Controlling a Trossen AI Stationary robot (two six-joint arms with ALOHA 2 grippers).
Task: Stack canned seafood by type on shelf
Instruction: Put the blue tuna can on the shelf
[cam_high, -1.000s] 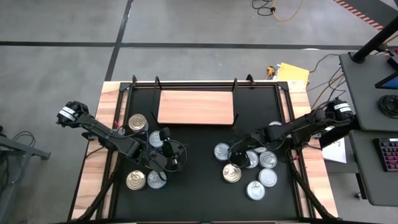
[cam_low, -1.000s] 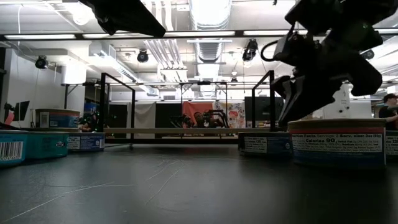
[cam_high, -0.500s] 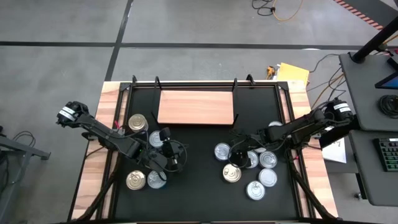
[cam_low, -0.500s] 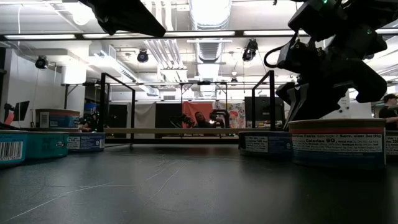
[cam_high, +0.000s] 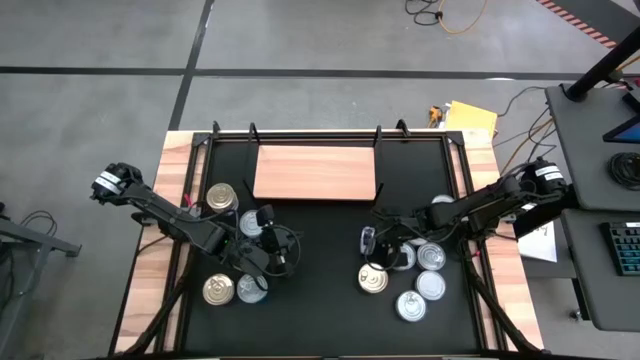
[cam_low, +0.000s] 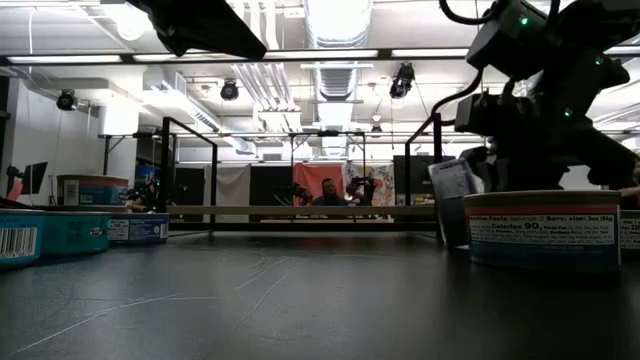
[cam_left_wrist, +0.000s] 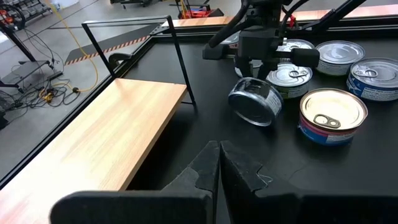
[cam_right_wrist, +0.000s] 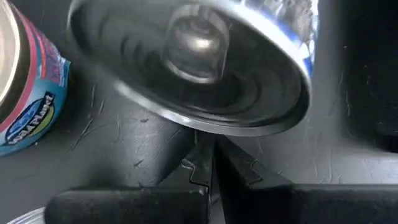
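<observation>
Silver tin (cam_high: 368, 240) tips on its edge on the black desk (cam_high: 320, 310) against my closed right gripper (cam_high: 381, 237); my left gripper (cam_high: 268, 243) is closed, empty.

1. I work in a robotics lab or workshop hall, not a home.
2. Floor (cam_high: 330, 40) under my table (cam_high: 150, 290): bare grey concrete with dark taped lines.
3. Loose yellow cable (cam_high: 455, 18) on the floor; more cables (cam_left_wrist: 28, 87) beside the table.
4. Striped hazard tape (cam_left_wrist: 109, 45) on the floor past the table's edge.
5. Overhead: exposed ducts (cam_low: 335, 70), pipes and strip lights (cam_low: 310, 54) on an open ceiling.
6. To my right, a desk (cam_high: 600, 120) with a keyboard (cam_high: 625, 248).
7. Across the room, black metal frames (cam_low: 190, 170), other benches, and a seated person (cam_low: 327, 192).
</observation>
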